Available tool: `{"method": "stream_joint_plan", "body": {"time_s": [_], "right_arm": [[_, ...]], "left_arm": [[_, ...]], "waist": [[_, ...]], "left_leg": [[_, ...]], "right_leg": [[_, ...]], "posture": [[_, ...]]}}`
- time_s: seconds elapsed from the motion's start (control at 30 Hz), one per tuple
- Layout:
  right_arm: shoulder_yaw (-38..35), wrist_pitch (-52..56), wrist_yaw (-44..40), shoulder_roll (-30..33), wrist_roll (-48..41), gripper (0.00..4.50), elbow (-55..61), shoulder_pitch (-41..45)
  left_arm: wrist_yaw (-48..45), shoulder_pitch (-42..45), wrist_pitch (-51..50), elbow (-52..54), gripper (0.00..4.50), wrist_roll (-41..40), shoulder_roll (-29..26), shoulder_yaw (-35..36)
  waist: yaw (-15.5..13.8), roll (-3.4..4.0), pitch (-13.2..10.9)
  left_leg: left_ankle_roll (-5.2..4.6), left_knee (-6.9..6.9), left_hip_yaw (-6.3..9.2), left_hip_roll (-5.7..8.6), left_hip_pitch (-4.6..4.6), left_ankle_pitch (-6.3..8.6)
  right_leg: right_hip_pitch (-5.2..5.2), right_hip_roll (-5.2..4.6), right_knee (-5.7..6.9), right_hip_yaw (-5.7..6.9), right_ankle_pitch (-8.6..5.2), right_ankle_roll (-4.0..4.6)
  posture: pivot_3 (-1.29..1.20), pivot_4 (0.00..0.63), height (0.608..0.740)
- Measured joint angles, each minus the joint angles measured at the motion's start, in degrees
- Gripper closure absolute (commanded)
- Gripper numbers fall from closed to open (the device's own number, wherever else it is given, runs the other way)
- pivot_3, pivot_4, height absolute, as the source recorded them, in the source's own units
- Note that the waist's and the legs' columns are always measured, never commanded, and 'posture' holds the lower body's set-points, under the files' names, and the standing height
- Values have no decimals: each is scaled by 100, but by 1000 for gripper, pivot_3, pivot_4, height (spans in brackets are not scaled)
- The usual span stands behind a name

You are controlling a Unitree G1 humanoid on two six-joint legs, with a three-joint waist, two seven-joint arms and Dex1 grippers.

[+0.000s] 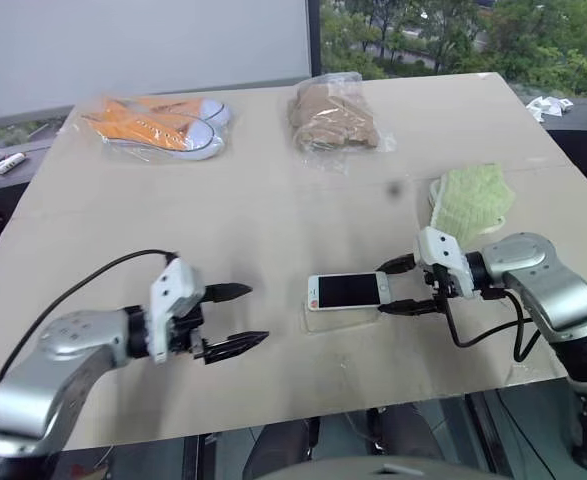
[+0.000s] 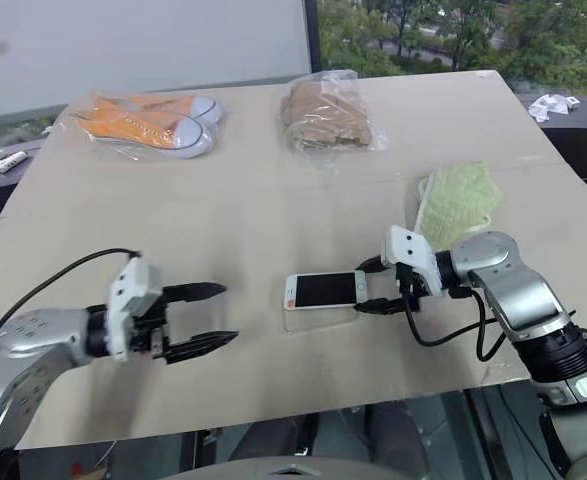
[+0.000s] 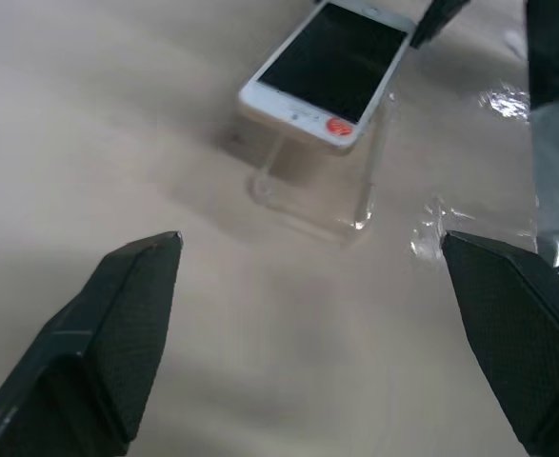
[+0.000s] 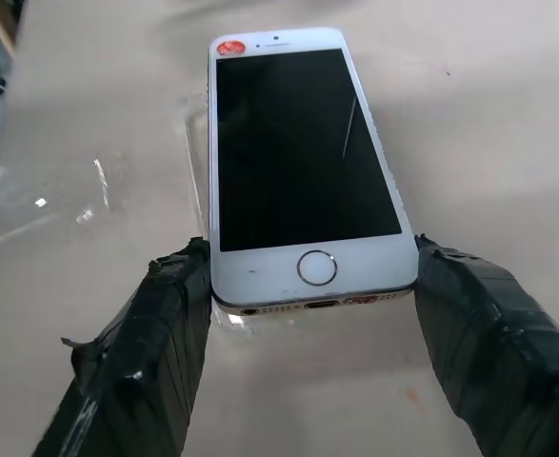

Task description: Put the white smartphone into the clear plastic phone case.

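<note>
The white smartphone (image 1: 348, 290) is held screen-up near the table's front edge, just above the clear plastic phone case (image 3: 317, 186). That case lies flat on the table just in front of and under the phone. My right gripper (image 1: 401, 285) comes in from the right. Its two fingers press against both sides of the phone's home-button end (image 4: 315, 268). My left gripper (image 1: 256, 314) hovers open to the left of the phone, pointing at it with a gap of table between.
Orange shoes in a clear bag (image 1: 158, 125) lie at the back left. A brown item in a crinkly bag (image 1: 331, 118) sits at the back centre. A green cloth (image 1: 470, 200) lies behind my right arm. The table's front edge (image 1: 373, 405) is close.
</note>
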State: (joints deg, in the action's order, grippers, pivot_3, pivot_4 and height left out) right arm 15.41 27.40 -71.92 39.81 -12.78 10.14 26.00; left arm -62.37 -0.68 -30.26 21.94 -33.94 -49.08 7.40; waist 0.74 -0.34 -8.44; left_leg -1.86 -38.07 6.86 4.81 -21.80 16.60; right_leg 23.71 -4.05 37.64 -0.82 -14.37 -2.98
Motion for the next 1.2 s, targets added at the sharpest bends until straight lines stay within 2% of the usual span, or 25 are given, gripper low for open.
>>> {"method": "stream_joint_plan", "body": {"time_s": [0.07, 0.1, 0.2, 0.23, 0.27, 0.53, 0.83, 1.2], "right_arm": [[66, 0, 89, -43, 70, 1653, -3, 3], [99, 1, 122, -42, 93, 1653, -1, 10], [144, 9, 155, 38, 125, 1653, 11, -25], [149, 10, 162, 36, 124, 1653, 13, -25], [148, 16, 171, 72, 111, 1653, 32, -74], [28, -81, 84, 228, -184, 1653, 245, -326], [21, -793, -138, 413, -42, 1653, 128, -292], [332, -1395, -389, 333, 336, 1653, -446, 24]], "left_arm": [[-180, 548, -12, -266, 1838, 61, 0, -333], [-267, 729, -5, -340, 2141, 92, 5, -447], [-609, 1335, 159, -679, 3660, 326, 104, -976], [-639, 1382, 186, -705, 3909, 346, 120, -1034], [-761, 1520, 253, -812, 4479, 411, 181, -1201], [-1044, 1919, 543, -1111, 4479, 593, 573, -1621], [-1169, 1896, 967, -1200, 4479, 1062, 588, -1773], [-1089, 1775, 1085, -1176, 4479, 1357, 710, -1963]], "waist": [[-2, 0, 0], [3, 0, 0], [-9, -1, -1], [-10, -1, -1], [-5, -1, -1], [-8, -4, -2], [-8, -4, -2], [-10, -4, -2]], "left_leg": [[0, -1, -1, 1, -2, 0], [0, -1, -1, 2, -4, 0], [0, -2, 3, 2, -10, 0], [0, -3, 3, 2, -11, 0], [0, -2, 4, 2, -10, 0], [-1, -15, 6, 2, -10, -1], [-1, -16, 5, 2, -10, -1], [-1, -18, 7, 2, -9, -1]], "right_leg": [[1, -1, -2, -1, 0, 0], [1, -1, -5, -1, 0, -1], [2, -2, -13, 4, 0, -1], [2, -2, -14, 5, 1, -1], [2, -2, -14, 3, 0, -1], [0, -1, -3, 5, 0, -2], [0, -1, -2, 5, 1, -2], [0, 0, -1, 7, 1, -2]], "posture": [[0, 150, 740], [0, 150, 740], [0, 150, 740], [0, 150, 740], [0, 150, 740], [0, 150, 740], [0, 150, 740], [0, 150, 740]]}}
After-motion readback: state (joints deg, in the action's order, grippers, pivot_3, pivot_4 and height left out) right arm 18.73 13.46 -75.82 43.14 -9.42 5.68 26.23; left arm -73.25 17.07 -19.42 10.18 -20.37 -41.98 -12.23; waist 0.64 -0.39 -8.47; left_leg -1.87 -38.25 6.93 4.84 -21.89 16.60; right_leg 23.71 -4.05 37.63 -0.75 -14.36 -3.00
